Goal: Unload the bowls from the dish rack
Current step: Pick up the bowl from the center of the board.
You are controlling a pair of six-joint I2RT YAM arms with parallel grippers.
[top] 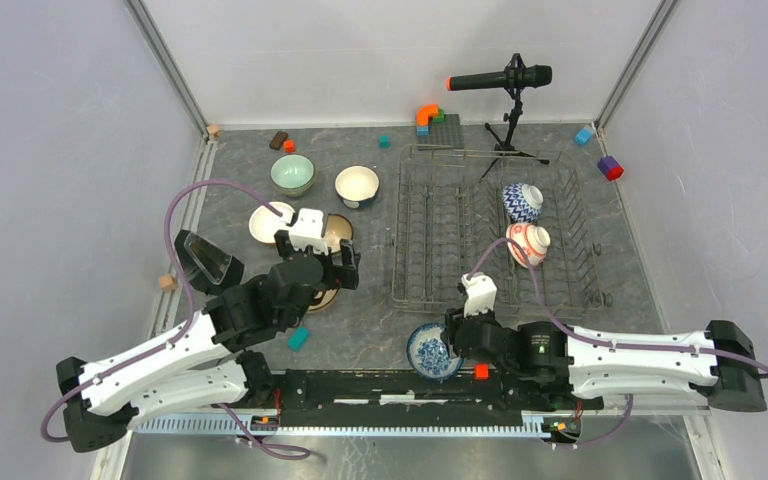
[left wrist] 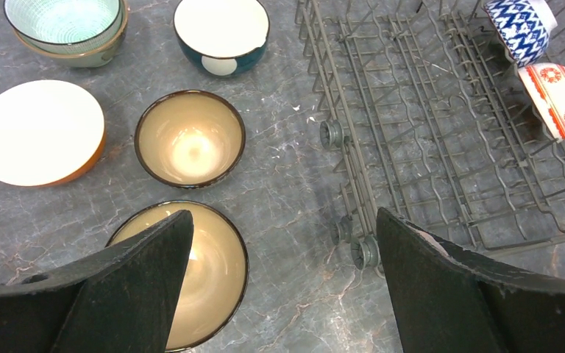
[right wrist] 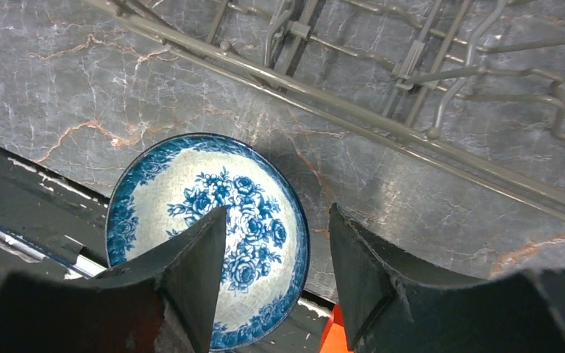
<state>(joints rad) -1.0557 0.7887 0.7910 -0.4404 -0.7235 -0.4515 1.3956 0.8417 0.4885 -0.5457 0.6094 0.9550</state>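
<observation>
Your right gripper (right wrist: pixel 276 213) holds its fingers half spread astride the rim of the blue floral bowl (right wrist: pixel 191 191), pinching nothing: the bowl already sits upright on the table (top: pixel 360 330), just outside the dish rack (top: pixel 430 230). Your left gripper (left wrist: pixel 283 217) gapes wide above an unloaded tan bowl (left wrist: pixel 190 138). The round zigzag bowl (top: pixel 522 200) and red-patterned bowl (top: pixel 528 242) stand racked on edge, feet seemingly rightward.

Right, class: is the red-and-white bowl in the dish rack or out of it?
In. The red-and-white bowl rests tipped on its side inside the dish rack, next to the blue zigzag bowl.

Grey walls (top: pixel 60 150), marbled tabletop (top: pixel 370 320) — dark, veined
</observation>
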